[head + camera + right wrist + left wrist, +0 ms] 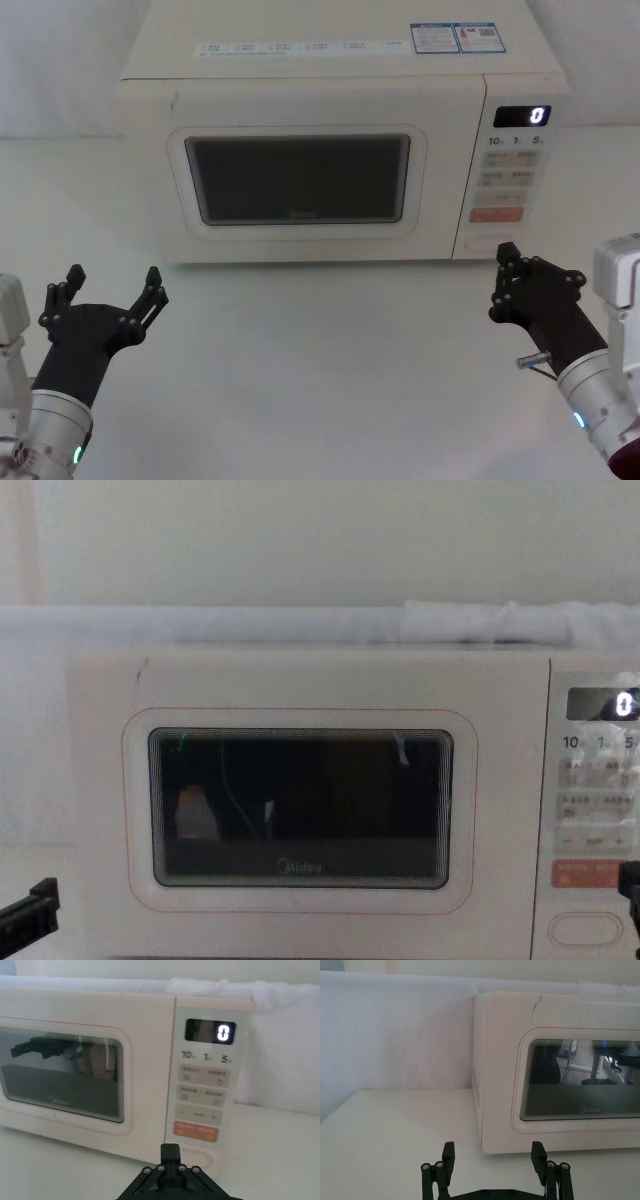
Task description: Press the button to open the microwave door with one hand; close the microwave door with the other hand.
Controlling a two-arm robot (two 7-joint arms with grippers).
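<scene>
The microwave door (300, 180) is closed, cream-white with a dark window; it also shows in the chest view (300, 810). The pill-shaped button (489, 243) sits at the bottom of the control panel, under the orange key. My right gripper (507, 262) is shut, its tip just in front of and slightly below the button, apart from it. In the right wrist view the shut fingertips (170, 1151) cover part of the button (201, 1158). My left gripper (112, 288) stands open over the table, left of and in front of the door; in its wrist view the gripper (492, 1159) faces the microwave's left corner.
The microwave (330, 60) stands on a white table (320, 350) against a white draped backdrop. The panel's display (521, 116) reads 0. An orange-red key (496, 214) lies just above the button.
</scene>
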